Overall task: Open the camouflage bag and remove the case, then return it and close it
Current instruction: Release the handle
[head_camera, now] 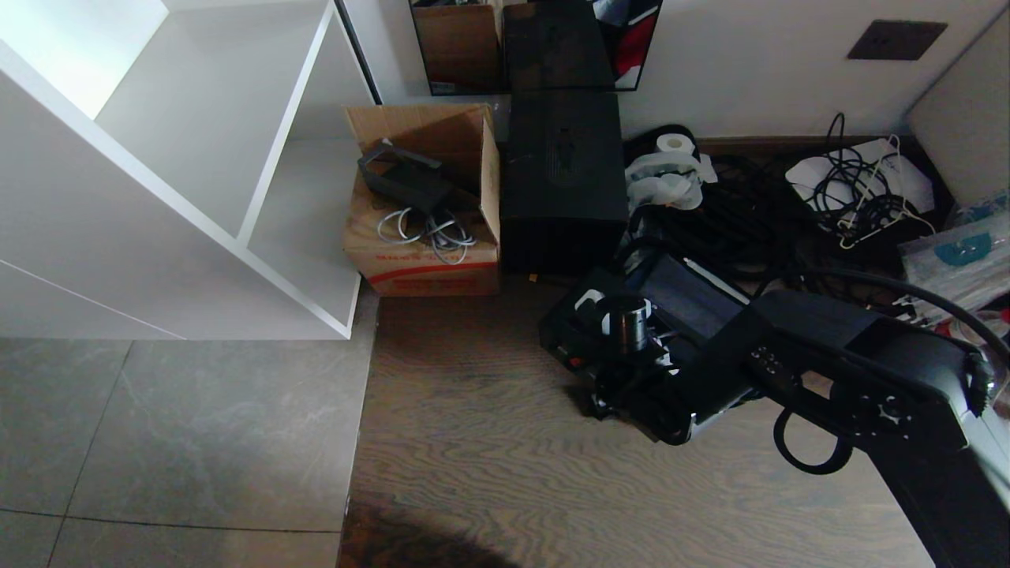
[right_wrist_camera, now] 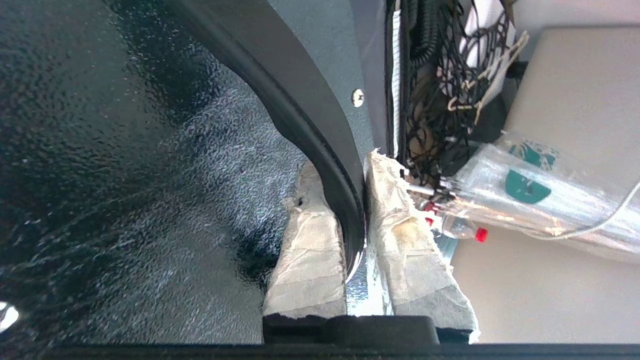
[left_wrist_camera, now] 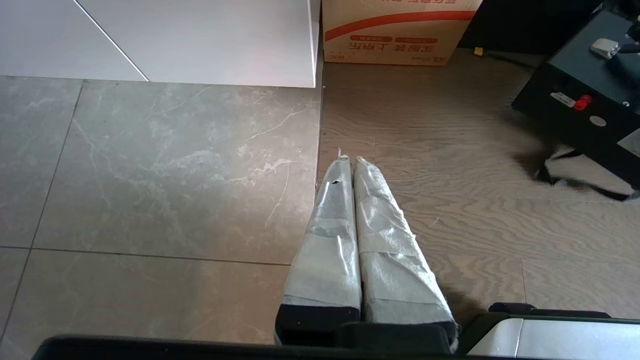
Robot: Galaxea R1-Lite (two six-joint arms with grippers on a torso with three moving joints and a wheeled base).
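Head view: the right arm reaches in from the lower right across the wood-grain floor (head_camera: pixel 489 442), its wrist lying over the case (head_camera: pixel 570 335), a flat black rigid box beside the tall black box (head_camera: pixel 562 181). The case rests at the floor's right-centre, in front of the tall black box and to the right of the cardboard box (head_camera: pixel 422 205); a small red latch shows on its near edge. The camouflage bag cannot be made out with certainty among the dark items under the arm.

Right wrist view: the right pincer (right_wrist_camera: pixel 356 200) has its two tape-wrapped fingers (right_wrist_camera: pixel 310 235) pressed onto the curved black handle (right_wrist_camera: pixel 320 140) of the case, one finger on each side of the bar, with the textured black case surface close behind. Tangled cables (right_wrist_camera: pixel 440 100) and a clear plastic packet (right_wrist_camera: pixel 540 195) lie beyond.

Left wrist view: the left pincer (left_wrist_camera: pixel 350 160) hangs over the seam between grey tile (left_wrist_camera: pixel 150 175) and wood floor, its wrapped fingers pressed together and holding nothing. The white shelf unit (left_wrist_camera: pixel 200 40) and the cardboard box stand ahead of it; the case, with its red latch, appears at the far right.
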